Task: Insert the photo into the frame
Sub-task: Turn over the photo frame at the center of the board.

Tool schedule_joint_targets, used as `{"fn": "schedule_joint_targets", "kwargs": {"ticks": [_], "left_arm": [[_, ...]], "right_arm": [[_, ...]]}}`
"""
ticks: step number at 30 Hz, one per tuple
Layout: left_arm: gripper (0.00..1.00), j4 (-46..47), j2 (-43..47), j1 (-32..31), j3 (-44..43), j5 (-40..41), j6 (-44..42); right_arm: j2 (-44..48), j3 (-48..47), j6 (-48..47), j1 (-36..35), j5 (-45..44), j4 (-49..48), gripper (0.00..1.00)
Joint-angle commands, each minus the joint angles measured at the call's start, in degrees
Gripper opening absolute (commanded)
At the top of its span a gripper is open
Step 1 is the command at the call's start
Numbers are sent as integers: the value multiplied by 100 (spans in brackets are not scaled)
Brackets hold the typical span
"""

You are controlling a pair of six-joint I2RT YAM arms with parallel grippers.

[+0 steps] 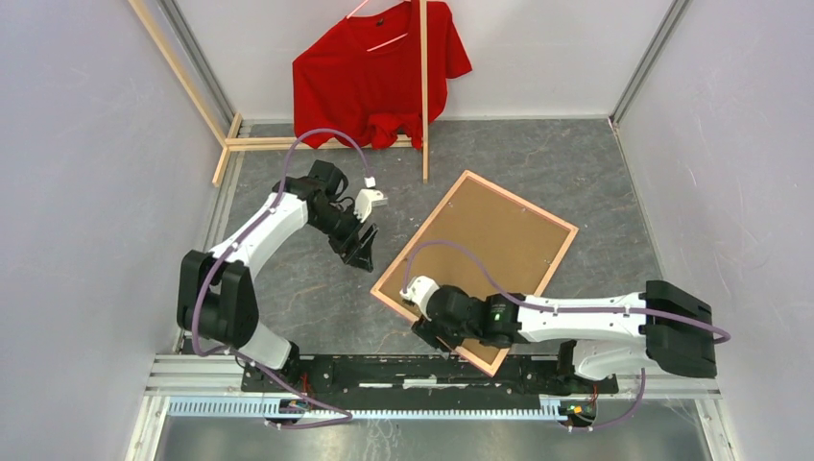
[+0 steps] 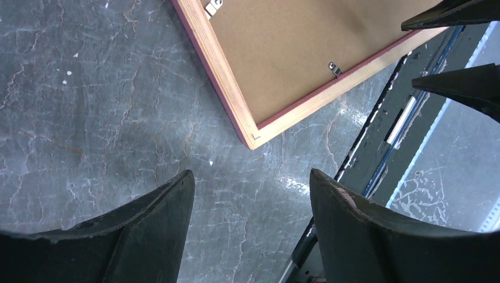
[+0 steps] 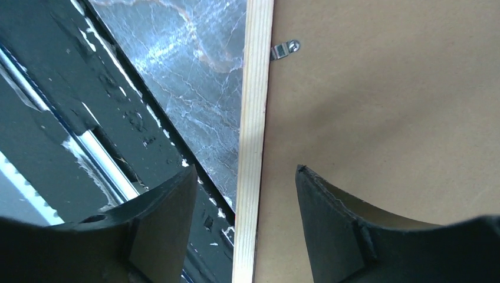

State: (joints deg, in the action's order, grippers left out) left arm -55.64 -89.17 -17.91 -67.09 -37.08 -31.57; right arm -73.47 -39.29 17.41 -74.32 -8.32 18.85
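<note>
The frame lay face-down on the table, brown backing board uppermost. The left gripper hung just beside its left corner, jaws apart and holding nothing. The right gripper straddled the frame's near rail, jaws apart; contact could not be determined.

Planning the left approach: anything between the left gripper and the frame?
Nothing: only bare grey tabletop between the left gripper and the frame, clearest in the left wrist view.
</note>
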Motion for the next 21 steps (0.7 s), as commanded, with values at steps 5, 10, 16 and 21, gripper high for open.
{"fn": "schedule_joint_targets", "kwargs": {"ticks": [5,10,16,21], "left_arm": [[78,27,530,3,334,212,-165],[78,27,733,-2,457,383,-238],[78,144,1083,-2,719,551,-444],[82,710,2319,0,1674,416,-1213]], "right_arm": [[-544,-35,140,-427,-560,-115,60],[-904,-151,83,-476,-693,-173,40],[-1237,-897,93,-476,-1196,195,16],[-1403,-2167,249,-382,-1293,975,9]]}}
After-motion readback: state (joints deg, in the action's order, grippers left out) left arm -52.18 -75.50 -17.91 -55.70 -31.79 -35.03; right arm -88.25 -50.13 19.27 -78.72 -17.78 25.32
